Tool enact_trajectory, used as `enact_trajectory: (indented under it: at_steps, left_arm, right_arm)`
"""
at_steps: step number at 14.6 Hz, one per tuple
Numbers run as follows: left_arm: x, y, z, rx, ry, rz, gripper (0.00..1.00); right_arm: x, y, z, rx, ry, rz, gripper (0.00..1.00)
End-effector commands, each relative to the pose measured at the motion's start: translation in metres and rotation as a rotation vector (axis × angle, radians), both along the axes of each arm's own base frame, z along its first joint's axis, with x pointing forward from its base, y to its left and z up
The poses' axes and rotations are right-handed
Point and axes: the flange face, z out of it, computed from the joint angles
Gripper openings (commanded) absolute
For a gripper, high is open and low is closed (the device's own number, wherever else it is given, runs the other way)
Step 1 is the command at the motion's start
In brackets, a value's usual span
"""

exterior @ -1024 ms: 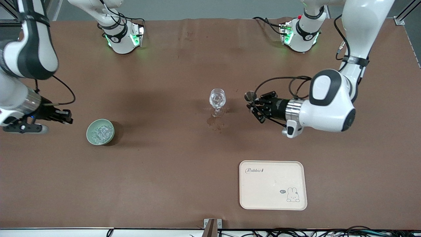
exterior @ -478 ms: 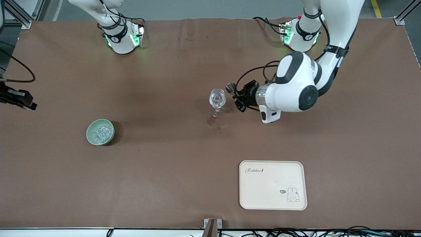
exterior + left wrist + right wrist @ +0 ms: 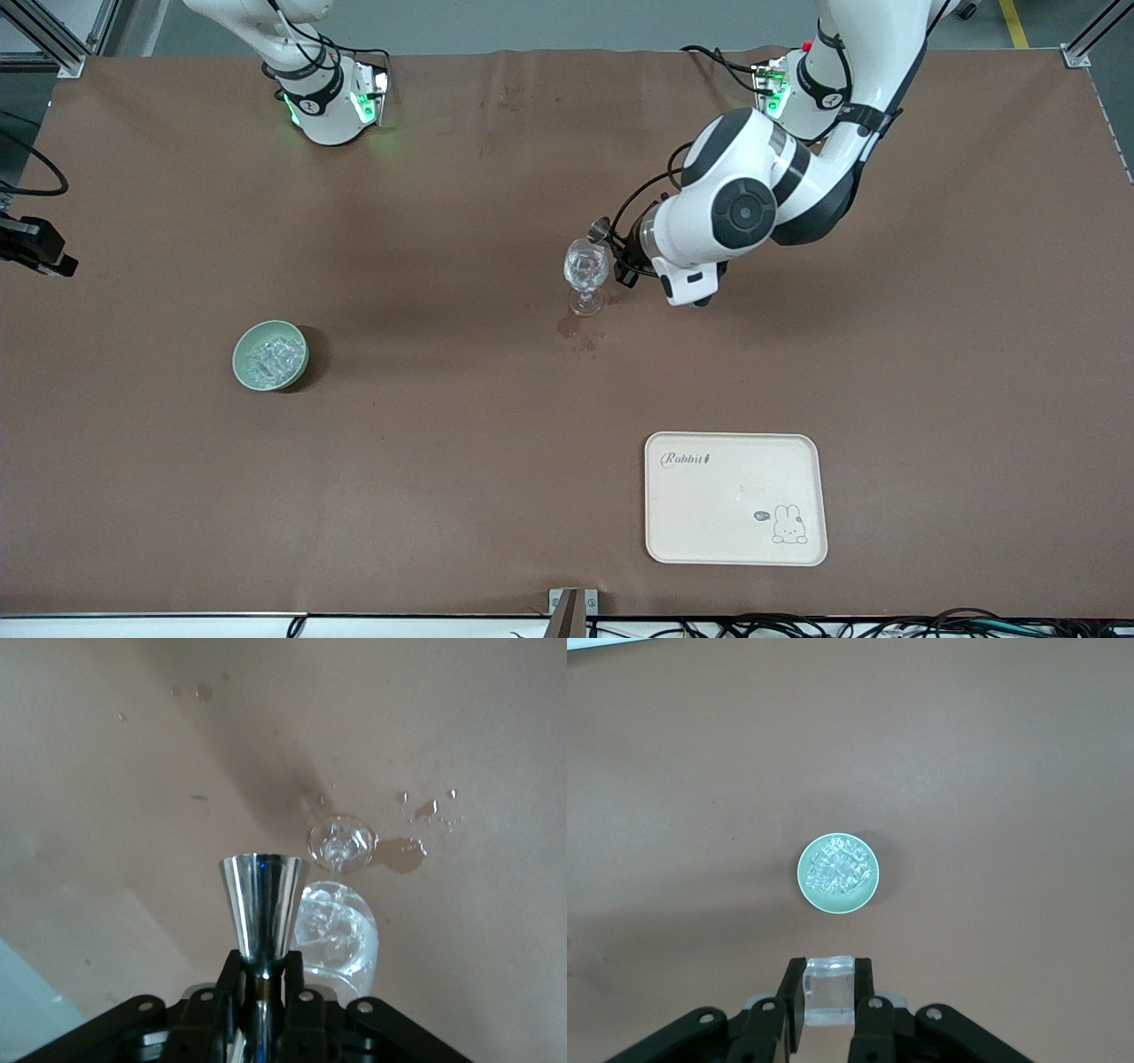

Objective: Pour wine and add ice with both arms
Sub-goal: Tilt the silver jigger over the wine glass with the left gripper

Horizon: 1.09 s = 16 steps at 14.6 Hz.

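A clear stemmed glass [image 3: 586,270] stands mid-table and holds glinting contents; it also shows in the left wrist view [image 3: 335,939]. My left gripper [image 3: 625,252] is shut on the narrow waist of a steel jigger [image 3: 601,232], whose wide end is close over the glass's rim. In the left wrist view the fingers [image 3: 263,961] clamp the jigger [image 3: 260,899]. My right gripper [image 3: 35,248] is at the right arm's end of the table, high up. In the right wrist view it [image 3: 829,979] is shut on a clear ice cube [image 3: 829,992]. Below it, a pale green bowl [image 3: 838,873] holds several ice chunks [image 3: 270,354].
A cream tray with a rabbit print [image 3: 735,532] lies nearer the front camera than the glass. Wet spots [image 3: 578,332] mark the brown cloth beside the glass's foot. The two arm bases [image 3: 332,97] stand along the table's back edge.
My left arm has swung the jigger toward the right arm's end of the table, up to the glass. My right gripper has risen almost straight up.
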Motion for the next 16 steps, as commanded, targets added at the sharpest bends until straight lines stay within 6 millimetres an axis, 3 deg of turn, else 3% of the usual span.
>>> enact_trajectory:
  at_steps: [1, 10, 16]
  left_arm:
    - [-0.003, -0.007, 0.018, 0.063, -0.067, 0.023, 0.01]
    - [-0.005, -0.03, 0.026, 0.212, -0.191, 0.103, 0.01]
    - [-0.025, -0.051, 0.018, 0.272, -0.243, 0.07, 0.01]
  right_arm:
    - [0.0, 0.002, 0.0, -0.002, 0.01, -0.01, 0.0]
    - [0.0, 0.001, -0.006, 0.001, 0.021, -0.022, 0.01]
    - [-0.001, 0.002, -0.006, 0.003, 0.025, -0.025, 0.01]
